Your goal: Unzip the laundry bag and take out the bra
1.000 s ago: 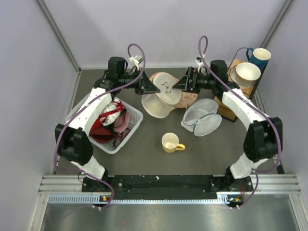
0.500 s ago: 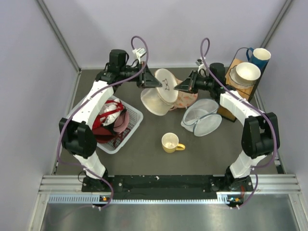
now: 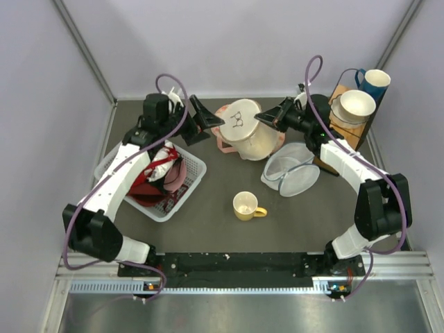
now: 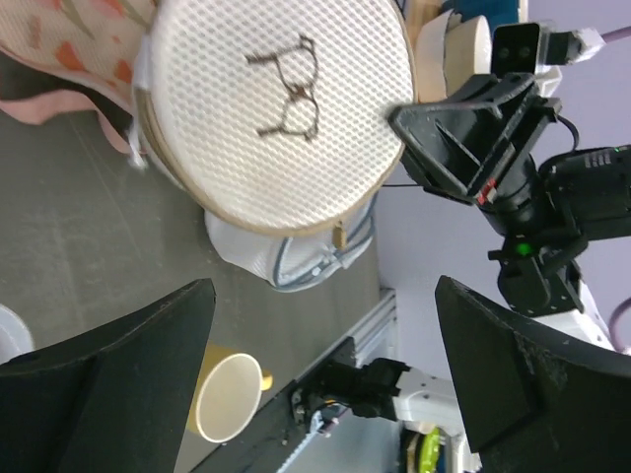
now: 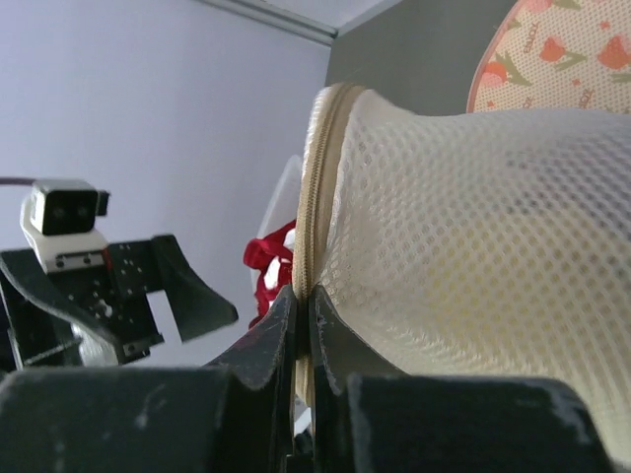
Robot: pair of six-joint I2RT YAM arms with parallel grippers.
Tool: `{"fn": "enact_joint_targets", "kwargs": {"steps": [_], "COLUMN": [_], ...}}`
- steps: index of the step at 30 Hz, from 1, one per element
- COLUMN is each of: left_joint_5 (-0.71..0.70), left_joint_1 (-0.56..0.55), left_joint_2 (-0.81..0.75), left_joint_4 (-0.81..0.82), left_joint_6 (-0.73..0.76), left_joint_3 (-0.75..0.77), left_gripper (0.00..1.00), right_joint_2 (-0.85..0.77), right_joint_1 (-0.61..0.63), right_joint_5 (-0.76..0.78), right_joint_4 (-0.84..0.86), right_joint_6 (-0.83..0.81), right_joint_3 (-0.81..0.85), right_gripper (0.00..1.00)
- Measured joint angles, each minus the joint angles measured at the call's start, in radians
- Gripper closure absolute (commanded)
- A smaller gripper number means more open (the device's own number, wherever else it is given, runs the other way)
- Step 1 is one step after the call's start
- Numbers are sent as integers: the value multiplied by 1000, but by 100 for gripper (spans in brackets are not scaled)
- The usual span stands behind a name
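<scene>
Your right gripper (image 5: 304,305) is clenching the zipper rim of the laundry bag (image 3: 244,132), holding it tipped up. Its marked top is facing your left gripper (image 3: 207,122), which is hanging spread wide just beside it, not touching. The bra is probably sitting inside, unseen.

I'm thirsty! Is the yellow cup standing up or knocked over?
Standing up: the yellow mug shows its round open mouth to the overhead camera, with its handle pointing sideways.

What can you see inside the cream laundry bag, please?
The laundry bag shows only its cream mesh, with a faint yellowish tint behind it in the right wrist view. The mesh covers the contents; no garment's shape can be made out.
</scene>
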Motion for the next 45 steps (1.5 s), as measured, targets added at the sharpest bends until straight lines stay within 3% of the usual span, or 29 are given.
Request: {"fn": "enact_joint_targets", "kwargs": {"steps": [8, 20, 37, 45], "left_joint_5": [-9, -18, -53, -54], "left_joint_1": [-54, -84, -100, -100], "left_joint_2": [-58, 16, 96, 157], "left_joint_4": [227, 518, 563, 551], "left_joint_6": [-250, -560, -651, -651], "left_joint_3": [-239, -360, -333, -268], "left_gripper": [1, 1, 2, 17], "right_joint_2": [0, 0, 0, -1], "right_joint_1": [16, 26, 30, 31], "right_joint_5": [56, 79, 85, 84], "right_joint_4": [1, 20, 48, 53], "right_joint_6": [33, 65, 93, 111], "right_joint_3": [0, -19, -26, -26], "right_gripper": [100, 100, 100, 100]}}
